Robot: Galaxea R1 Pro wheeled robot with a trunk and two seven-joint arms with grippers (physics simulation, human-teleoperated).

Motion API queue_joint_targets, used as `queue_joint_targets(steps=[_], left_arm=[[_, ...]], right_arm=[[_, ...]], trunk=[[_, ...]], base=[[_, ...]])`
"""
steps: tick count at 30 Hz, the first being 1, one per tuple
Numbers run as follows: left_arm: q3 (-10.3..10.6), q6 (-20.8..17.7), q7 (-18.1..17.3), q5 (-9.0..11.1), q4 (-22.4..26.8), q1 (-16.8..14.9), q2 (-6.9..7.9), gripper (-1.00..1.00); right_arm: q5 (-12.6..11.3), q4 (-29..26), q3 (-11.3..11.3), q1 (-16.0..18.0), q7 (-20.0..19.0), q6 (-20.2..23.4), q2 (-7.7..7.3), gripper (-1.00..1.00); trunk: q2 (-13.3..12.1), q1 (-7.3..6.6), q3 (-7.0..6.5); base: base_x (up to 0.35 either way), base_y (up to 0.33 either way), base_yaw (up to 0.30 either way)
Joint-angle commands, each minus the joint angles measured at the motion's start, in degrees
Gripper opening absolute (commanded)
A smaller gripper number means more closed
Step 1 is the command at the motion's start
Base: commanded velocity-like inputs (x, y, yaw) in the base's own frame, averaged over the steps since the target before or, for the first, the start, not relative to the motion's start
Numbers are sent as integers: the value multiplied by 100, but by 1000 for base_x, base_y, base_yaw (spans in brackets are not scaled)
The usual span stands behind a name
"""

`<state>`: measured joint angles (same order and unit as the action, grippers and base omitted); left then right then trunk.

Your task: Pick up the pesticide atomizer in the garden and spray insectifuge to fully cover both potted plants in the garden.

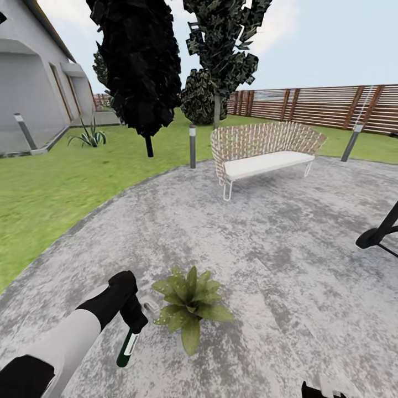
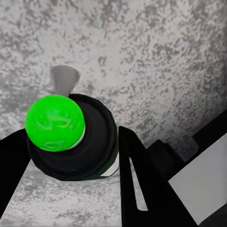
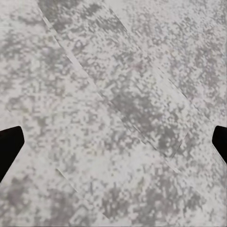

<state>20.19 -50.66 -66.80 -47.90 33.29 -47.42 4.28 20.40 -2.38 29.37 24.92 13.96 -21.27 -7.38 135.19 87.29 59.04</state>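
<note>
On the round grey paved patio point(image 1: 265, 265) of the garden, one potted plant point(image 1: 190, 304) spreads its pointed green leaves; its pot is hidden under them. My left gripper point(image 1: 132, 319) hangs just left of the plant, shut on the pesticide atomizer point(image 1: 127, 345), a slim dark cylinder with a white label that points down at the paving. In the left wrist view the atomizer point(image 2: 92, 146) sits between the black fingers point(image 2: 137, 179) of my left gripper point(image 2: 71, 144), and its tip point(image 2: 55, 122) glows bright green. My right gripper point(image 3: 113, 142) is open over bare paving.
A wicker bench point(image 1: 265, 150) with a white cushion stands at the patio's far side. Bollard lights point(image 1: 192, 146) point(image 1: 352, 142) line the edge. A black stand point(image 1: 381, 231) reaches in from the right. Lawn point(image 1: 50, 193), trees, a house and a slatted fence point(image 1: 331, 106) surround the paving.
</note>
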Motion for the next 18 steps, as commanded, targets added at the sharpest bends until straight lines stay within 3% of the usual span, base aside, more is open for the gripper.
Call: queue_joint_targets(steps=[1,10,18], left_arm=[[20,-37,-53,-44,10,-5,3,-100],[20,-40,-53,-48,-1,-22,4,-100],[30,-40,-51,-52,-16,3,4,-100]], right_arm=[[60,9,42,4,19,-18,-1,100],[60,9,42,4,19,-19,-1,100],[59,9,42,4,19,-18,-1,100]], trunk=[[3,-1,8],[3,-1,31],[3,-1,62]], base=[[5,-277,277],[212,-189,277],[60,-19,244]])
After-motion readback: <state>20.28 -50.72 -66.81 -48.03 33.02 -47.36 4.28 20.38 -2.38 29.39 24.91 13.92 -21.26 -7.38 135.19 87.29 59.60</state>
